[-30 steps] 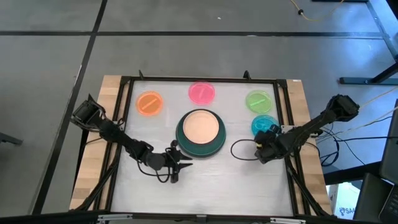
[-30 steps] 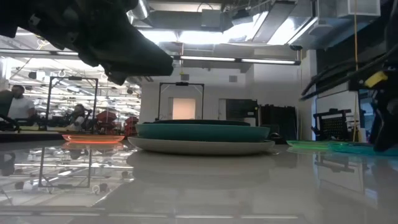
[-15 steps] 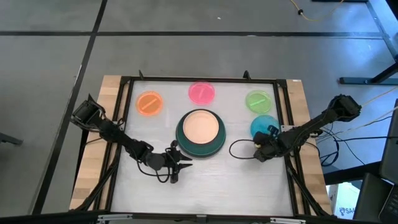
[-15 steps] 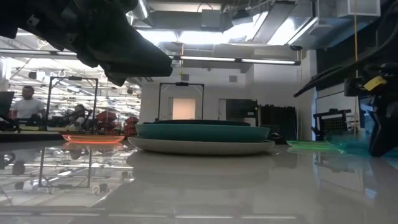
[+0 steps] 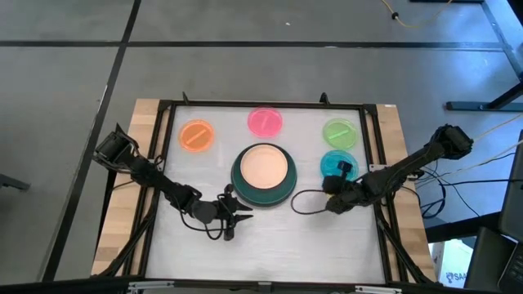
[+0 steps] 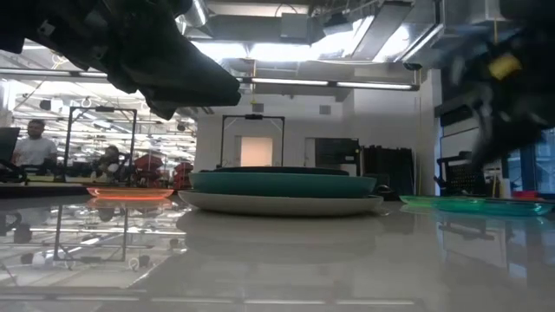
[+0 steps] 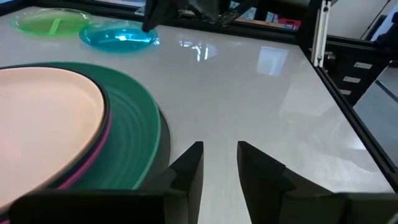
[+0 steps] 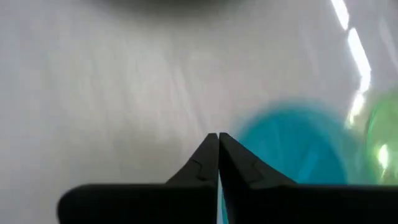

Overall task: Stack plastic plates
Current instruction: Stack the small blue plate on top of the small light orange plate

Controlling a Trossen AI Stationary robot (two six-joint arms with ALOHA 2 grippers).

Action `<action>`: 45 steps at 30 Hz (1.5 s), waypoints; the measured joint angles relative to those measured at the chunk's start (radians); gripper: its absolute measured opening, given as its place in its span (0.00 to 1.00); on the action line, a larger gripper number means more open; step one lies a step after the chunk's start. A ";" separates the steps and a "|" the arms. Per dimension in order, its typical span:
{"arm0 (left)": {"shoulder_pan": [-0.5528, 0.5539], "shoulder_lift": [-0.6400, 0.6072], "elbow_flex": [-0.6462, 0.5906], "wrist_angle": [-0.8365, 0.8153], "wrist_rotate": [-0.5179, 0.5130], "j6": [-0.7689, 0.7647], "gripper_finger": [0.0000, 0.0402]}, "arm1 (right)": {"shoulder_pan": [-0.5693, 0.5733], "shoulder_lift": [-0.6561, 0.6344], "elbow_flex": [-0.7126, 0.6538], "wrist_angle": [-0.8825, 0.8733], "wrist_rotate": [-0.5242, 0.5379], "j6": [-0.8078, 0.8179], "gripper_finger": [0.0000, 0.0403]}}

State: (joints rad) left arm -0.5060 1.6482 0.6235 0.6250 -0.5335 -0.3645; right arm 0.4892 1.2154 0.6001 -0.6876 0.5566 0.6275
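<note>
A stack [image 5: 263, 173] stands mid-table: a peach plate [image 5: 263, 167] on top, a magenta rim [image 7: 93, 158] under it, then a dark green plate [image 5: 282, 189] on a grey one [image 6: 277, 204]. To its right lies the cyan plate [image 5: 335, 161], with my right gripper [image 5: 344, 168] shut in the air above its near rim. My left gripper [image 5: 237, 214] waits open near the stack's near-left side, with nothing between its fingers [image 7: 193, 165]. My right gripper is shut clear above the cyan plate's near rim [image 8: 239, 146], its fingers pointing down from above. A thin cyan strip [image 8: 219, 190] shows between the shut fingers. The plate rests on the table.
Along the far edge lie an orange plate [image 5: 196, 135], a pink one [image 5: 265, 122] and a light green one [image 5: 340, 132], close behind the cyan plate. A black frame rail [image 5: 380, 220] borders the table. A cable loop [image 5: 304, 200] hangs by the right gripper. A person [image 6: 35, 143] stands far behind.
My right gripper has shut from wide open. It has gone toward the table's left, toward the stack, and has risen in the low view. The cyan plate has shifted left with it, more squarely in front of the light green plate.
</note>
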 joint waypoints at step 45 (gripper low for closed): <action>-0.003 0.000 0.001 0.027 0.000 -0.072 0.23 | -0.155 0.000 -0.207 0.158 -0.098 0.016 0.03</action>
State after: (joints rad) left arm -0.5095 1.6482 0.6243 0.6523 -0.5339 -0.4364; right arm 0.3347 1.2152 0.3929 -0.5299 0.4584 0.6433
